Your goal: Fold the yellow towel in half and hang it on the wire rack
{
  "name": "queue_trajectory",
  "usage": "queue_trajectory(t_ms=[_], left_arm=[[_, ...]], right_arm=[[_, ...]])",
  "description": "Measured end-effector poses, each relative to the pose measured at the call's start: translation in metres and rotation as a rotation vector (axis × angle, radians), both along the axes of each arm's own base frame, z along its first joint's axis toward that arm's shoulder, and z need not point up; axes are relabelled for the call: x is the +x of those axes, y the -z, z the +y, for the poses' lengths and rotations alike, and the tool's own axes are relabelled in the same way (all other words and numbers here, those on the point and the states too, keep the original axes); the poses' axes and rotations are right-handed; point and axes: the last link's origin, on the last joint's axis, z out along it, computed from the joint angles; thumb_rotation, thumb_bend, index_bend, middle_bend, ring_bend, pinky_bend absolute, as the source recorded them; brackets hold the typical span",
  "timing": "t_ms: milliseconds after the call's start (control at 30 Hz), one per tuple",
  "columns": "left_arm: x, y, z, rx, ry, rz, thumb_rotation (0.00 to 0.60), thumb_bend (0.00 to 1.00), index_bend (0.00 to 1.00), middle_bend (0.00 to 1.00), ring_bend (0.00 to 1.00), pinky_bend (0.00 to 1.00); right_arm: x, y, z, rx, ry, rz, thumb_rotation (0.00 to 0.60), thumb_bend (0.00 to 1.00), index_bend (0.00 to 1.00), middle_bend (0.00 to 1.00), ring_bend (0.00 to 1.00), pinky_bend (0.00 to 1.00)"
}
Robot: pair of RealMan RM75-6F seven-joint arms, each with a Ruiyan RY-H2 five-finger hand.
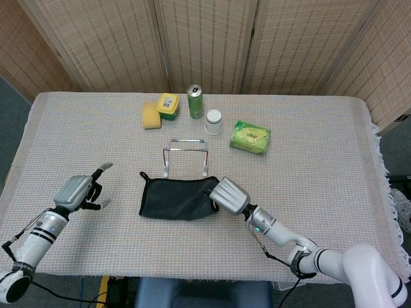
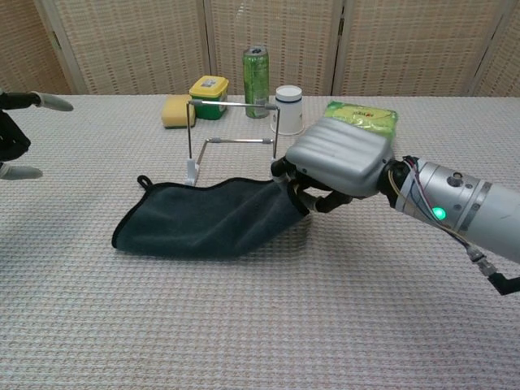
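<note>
Right hand (image 2: pixel 337 166): grips right end of dark towel (image 2: pixel 203 219), that end lifted off table (image 1: pixel 321 160); rest lies mid-table. Wire rack (image 2: pixel 231 142) just behind towel. Left hand (image 1: pixel 78 190): empty, fingers spread, near table's left front edge.

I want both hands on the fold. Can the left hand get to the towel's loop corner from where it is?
Probably yes: the left hand is open, and only bare tablecloth lies between it and the loop.

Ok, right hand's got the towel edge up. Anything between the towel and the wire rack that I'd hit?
Nothing visible. The right hand grips the dark towel by its right edge, lifted just in front of the wire rack. The strip of table between them is bare; the can and cup stand behind the rack.
</note>
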Motion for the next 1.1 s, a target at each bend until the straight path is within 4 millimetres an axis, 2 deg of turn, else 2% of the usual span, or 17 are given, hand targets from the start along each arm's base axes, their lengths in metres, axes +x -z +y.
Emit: queue_trajectory(t_ms=[300, 467, 633, 867, 1100], left_arm=[[0.003, -0.009, -0.003, 0.025, 0.015, 0.013, 0.600, 0.33, 0.06, 0.84, 0.77, 0.87], [0.003, -0.008, -0.006, 0.027, 0.027, 0.030, 0.600, 0.33, 0.06, 0.84, 0.77, 0.87], [0.003, -0.008, -0.007, 0.045, 0.036, 0.031, 0.600, 0.33, 0.06, 0.84, 0.76, 0.87], [0.003, -0.008, -0.010, 0.069, 0.044, 0.028, 0.600, 0.33, 0.06, 0.82, 0.73, 0.86], [-0.001, -0.009, -0.013, 0.061, 0.028, 0.028, 0.600, 0.33, 0.06, 0.81, 0.73, 0.86]], right_arm=[[0.045, -0.049, 0.002, -0.053, -0.047, -0.159, 0.600, 0.59, 0.73, 0.90, 1.00, 1.00], [0.078, -0.084, -0.004, -0.145, -0.070, -0.205, 0.600, 0.59, 0.75, 0.91, 1.00, 1.00], [0.102, -0.107, -0.013, -0.221, -0.064, -0.230, 0.600, 0.61, 0.77, 0.91, 1.00, 1.00], [0.122, -0.116, -0.025, -0.304, -0.047, -0.203, 0.600, 0.62, 0.77, 0.91, 1.00, 1.00], [0.138, -0.111, -0.043, -0.353, -0.008, -0.179, 0.600, 0.62, 0.77, 0.91, 1.00, 1.00]])
